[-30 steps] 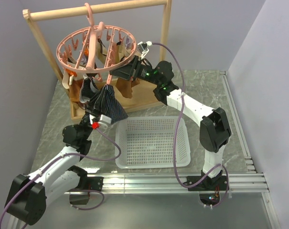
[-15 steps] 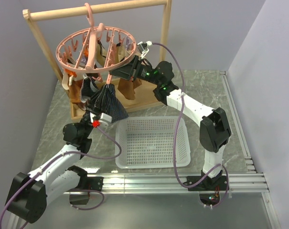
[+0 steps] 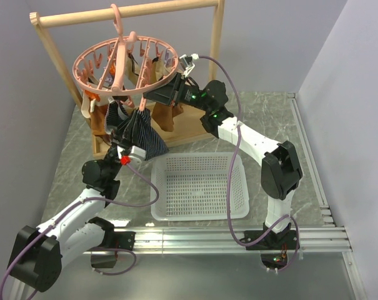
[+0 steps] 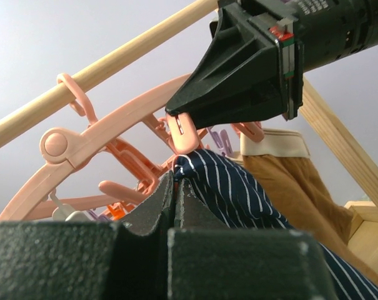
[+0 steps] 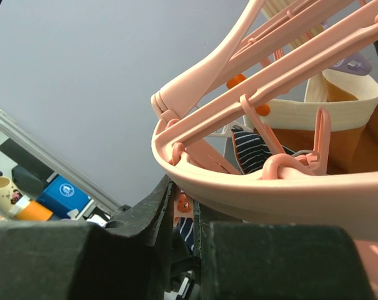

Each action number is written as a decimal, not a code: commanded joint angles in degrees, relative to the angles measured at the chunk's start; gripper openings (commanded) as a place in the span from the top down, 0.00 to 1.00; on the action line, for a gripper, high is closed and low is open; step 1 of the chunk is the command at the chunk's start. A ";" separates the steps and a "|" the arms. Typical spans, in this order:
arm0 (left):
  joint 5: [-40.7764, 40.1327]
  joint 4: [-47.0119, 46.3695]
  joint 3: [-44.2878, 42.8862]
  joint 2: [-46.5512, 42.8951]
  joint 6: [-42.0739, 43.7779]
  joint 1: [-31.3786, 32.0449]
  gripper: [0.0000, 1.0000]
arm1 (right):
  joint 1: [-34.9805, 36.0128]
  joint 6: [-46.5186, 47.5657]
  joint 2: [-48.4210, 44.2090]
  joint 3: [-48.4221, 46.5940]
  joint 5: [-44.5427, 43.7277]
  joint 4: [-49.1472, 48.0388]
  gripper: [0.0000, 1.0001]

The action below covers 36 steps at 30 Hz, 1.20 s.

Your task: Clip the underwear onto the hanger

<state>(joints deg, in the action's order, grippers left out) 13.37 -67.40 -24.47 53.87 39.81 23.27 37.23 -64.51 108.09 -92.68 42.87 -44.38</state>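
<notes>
The left arm's fingers (image 4: 148,212), pressed together with no gap showing, pinch the top hem of the soft navy underwear with thin white stripes (image 4: 238,187). They hold that corner up at the mouth of a small pink plastic clip (image 4: 181,132). Gripping at the very edge leaves the hem free to enter the clip.

The right arm's fingers (image 5: 145,219), all but closed, squeeze the clip's handles from the right side, apparently to spread its mouth for the cloth. Neither wrist view shows whether the clip has bitten on the hem.

The clip hangs from the rim of the round pink plastic ring hanger (image 3: 118,65). The hanger dangles by its hook from the pale wooden rack (image 3: 126,14) at the back of the grey marbled bench (image 3: 70,169).

The rest of the underwear drapes down from the left arm's grip, under the ring's near edge. It hangs beside the brown and tan garments (image 4: 288,181) pegged there. A white plastic mesh basket (image 3: 198,187) stands on the bench between the two arms.

The step in hand looks to be seating the hem in the clip, late in the task. The next move likely calls for the right arm's fingers to ease off the handles first, and the left to let go only after that. Because the hanger swings freely on its hook, a nudge could pull the clip away and let the cloth slip out.
</notes>
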 commanded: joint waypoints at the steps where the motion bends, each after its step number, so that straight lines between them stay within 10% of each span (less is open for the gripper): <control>1: -1.06 -0.63 -2.51 -0.08 -0.88 -0.68 1.00 | 0.47 -0.53 -1.31 -1.09 3.44 -3.96 1.00; 30: 0.61 0.78 -5.68 1.68 -1.23 -1.12 0.99 | 1.00 -0.18 -0.08 -1.71 4.50 -2.99 0.99; 36: 0.78 0.95 -5.68 1.68 -1.05 -1.12 1.00 | 1.09 -0.35 0.01 -2.06 4.41 -2.55 0.66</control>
<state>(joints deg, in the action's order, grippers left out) 13.28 -65.04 -27.46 55.40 39.64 22.31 37.26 -64.69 108.12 -92.68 43.92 -45.34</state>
